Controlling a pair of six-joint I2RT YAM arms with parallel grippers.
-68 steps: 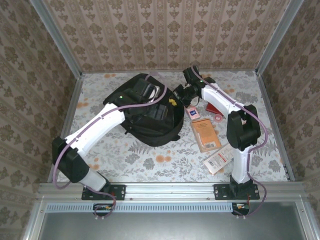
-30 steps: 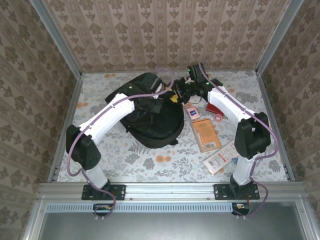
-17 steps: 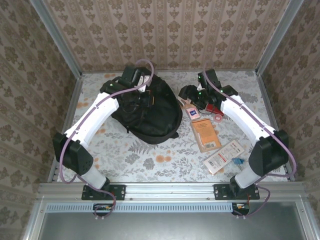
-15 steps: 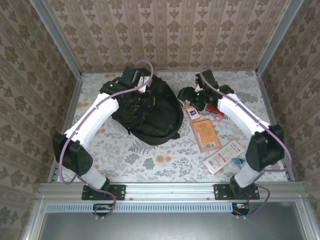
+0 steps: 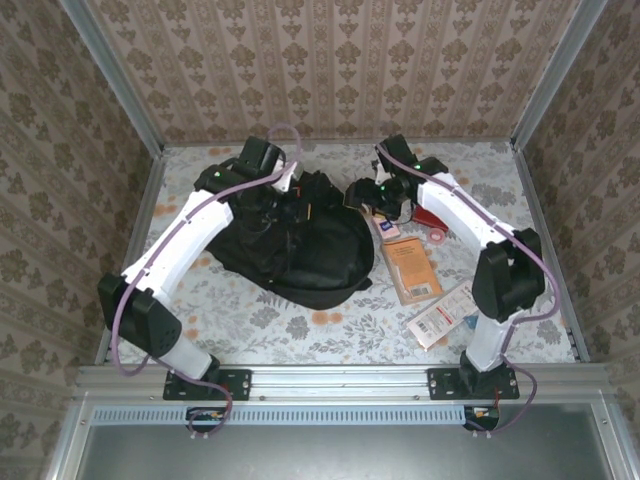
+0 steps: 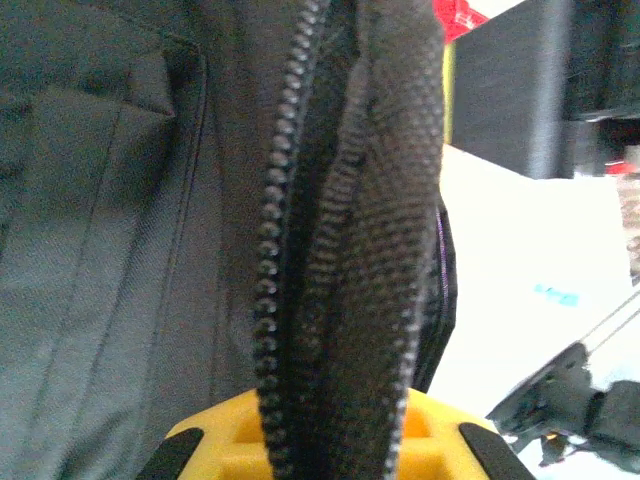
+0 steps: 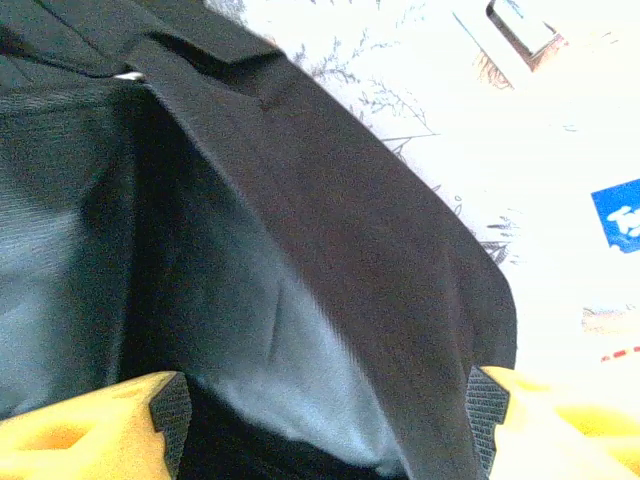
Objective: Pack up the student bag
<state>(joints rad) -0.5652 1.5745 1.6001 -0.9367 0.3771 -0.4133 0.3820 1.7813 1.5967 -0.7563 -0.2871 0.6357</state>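
The left arm (image 5: 185, 235) goes up from its base, bends at the elbow near the left edge and reaches far forward, with the wrist turned down. The left gripper (image 5: 287, 197) has its jaws closed on a zipper edge of the bag (image 5: 320, 250). The right arm (image 5: 465, 215) reaches forward and bends inward. The right gripper (image 5: 362, 195) has its jaws wide apart, with bag fabric between them.

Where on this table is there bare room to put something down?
Bare table lies along the near edge, between the student bag and the rail, and in the far right corner. Right of the bag it is crowded: notebook, packet, pink card.
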